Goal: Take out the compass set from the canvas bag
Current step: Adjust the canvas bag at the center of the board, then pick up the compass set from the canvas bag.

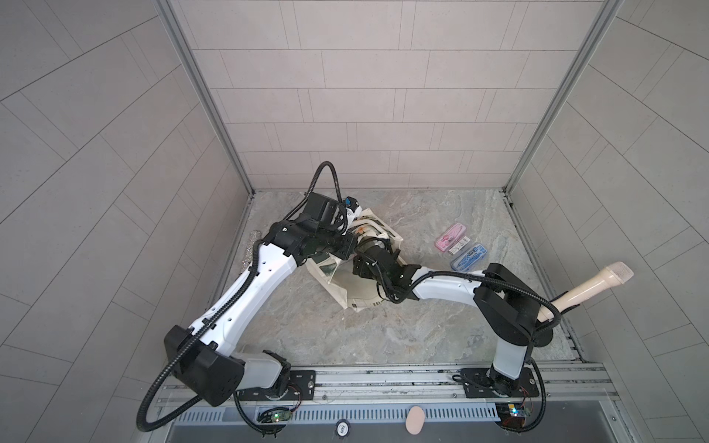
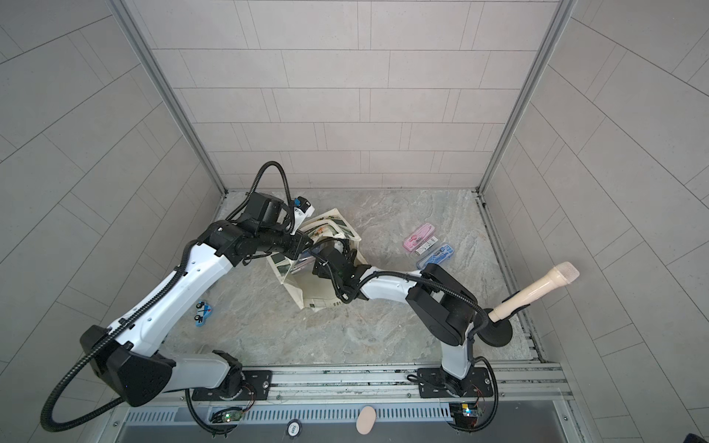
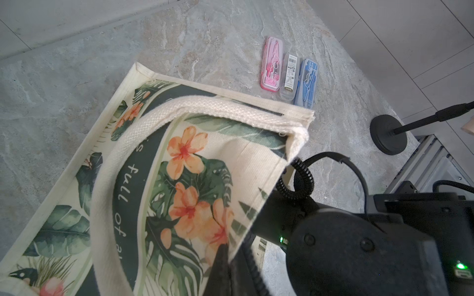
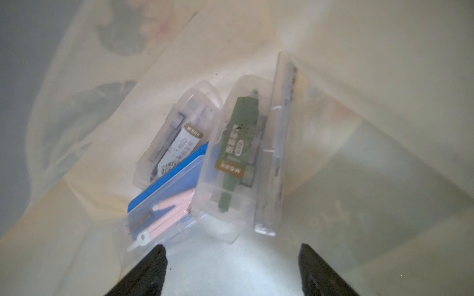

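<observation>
Right wrist view: right jaws stand wide apart with nothing between them, fingertips (image 4: pixel 155 269) just short of the heap inside the canvas bag (image 4: pixel 384 179). Four clear compass-set cases are in there. The green-card case (image 4: pixel 230 153) is nearest, in line with the gap. It partly overlaps the blue-backed case (image 4: pixel 166 194), which holds a pink compass. The white-label case (image 4: pixel 177 138) lies further in, and a thin case (image 4: pixel 278 143) stands on edge against the green-card one.

Left wrist view: left jaws are closed on the rim of the bag's printed panel, holding the mouth up.

Both top views: the bag (image 1: pixel 355 293) lies left of centre on the table (image 1: pixel 383 337). A pink case (image 1: pixel 449 237), a clear case (image 1: pixel 458 246) and a blue case (image 1: pixel 470 257) are already out at far right, well apart from it.

Step in hand, as judged: grasp the green-card case.
- Advance straight and straddle its narrow width near the close end.
- Close squarely on the long sides; smooth plastic propped on another case may skid.
- Keep the thin case and loose fabric out of the grip.
- Keep the mouth lifted and withdraw along the entry line.
</observation>
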You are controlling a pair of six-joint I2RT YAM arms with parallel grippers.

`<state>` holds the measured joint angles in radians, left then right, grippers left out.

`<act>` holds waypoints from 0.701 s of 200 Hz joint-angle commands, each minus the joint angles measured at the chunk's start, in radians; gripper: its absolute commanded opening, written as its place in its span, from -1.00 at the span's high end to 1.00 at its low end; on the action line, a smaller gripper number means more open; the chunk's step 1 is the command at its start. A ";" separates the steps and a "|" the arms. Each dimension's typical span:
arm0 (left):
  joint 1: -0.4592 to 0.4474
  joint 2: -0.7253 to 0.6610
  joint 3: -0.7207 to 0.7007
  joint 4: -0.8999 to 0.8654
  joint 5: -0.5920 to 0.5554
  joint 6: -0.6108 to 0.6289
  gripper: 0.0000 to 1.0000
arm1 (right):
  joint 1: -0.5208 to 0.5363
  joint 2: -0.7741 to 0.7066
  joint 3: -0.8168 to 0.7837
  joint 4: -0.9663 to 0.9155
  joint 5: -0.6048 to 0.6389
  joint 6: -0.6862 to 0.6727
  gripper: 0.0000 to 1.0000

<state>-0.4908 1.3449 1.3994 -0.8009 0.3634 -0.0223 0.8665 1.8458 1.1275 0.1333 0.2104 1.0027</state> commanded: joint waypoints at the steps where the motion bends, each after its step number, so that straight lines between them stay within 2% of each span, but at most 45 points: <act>1: -0.001 -0.015 -0.001 -0.035 0.035 0.004 1.00 | -0.015 0.006 0.008 0.025 0.044 0.053 -0.79; 36: -0.001 -0.009 -0.004 -0.029 0.044 0.004 1.00 | -0.034 0.040 -0.010 0.099 0.039 0.168 -0.82; 55: 0.000 -0.005 0.000 -0.028 0.044 0.004 1.00 | -0.043 0.060 -0.023 0.138 0.031 0.234 -0.62; 85: 0.000 -0.004 -0.002 -0.026 0.046 0.007 1.00 | -0.056 0.085 -0.017 0.151 0.010 0.280 -0.20; 101: 0.000 -0.006 -0.005 -0.026 0.048 0.006 1.00 | -0.060 0.087 -0.012 0.159 -0.001 0.269 -0.08; 140: 0.000 -0.021 -0.020 -0.017 0.045 0.006 1.00 | -0.064 0.087 0.005 0.118 -0.017 0.229 0.07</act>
<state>-0.4908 1.3502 1.3926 -0.7937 0.3866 -0.0219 0.8291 1.9209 1.1198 0.2798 0.1764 1.2091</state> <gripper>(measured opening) 0.059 0.473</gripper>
